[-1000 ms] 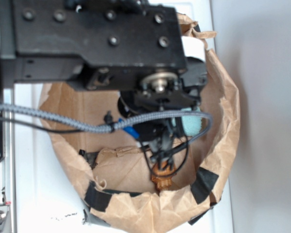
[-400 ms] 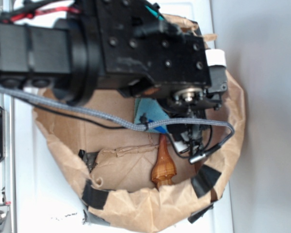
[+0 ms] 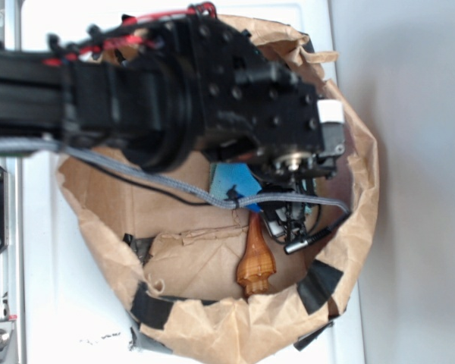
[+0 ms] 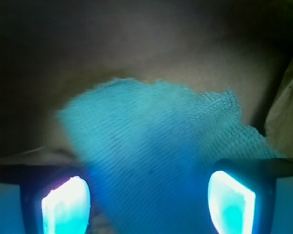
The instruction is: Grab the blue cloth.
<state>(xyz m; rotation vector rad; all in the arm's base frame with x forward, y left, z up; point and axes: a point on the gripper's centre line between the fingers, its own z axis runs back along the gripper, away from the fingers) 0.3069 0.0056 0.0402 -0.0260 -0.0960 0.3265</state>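
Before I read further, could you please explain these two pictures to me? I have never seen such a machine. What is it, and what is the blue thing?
The black machine is a robot arm. One picture is taken from above it. The other comes from a small camera on its wrist, looking down between its two fingers. The arm reaches into a basin lined with brown paper. Inside lie a blue cloth and a brown wooden object. The gripper is open, with one finger on each side of the cloth. It holds nothing yet.
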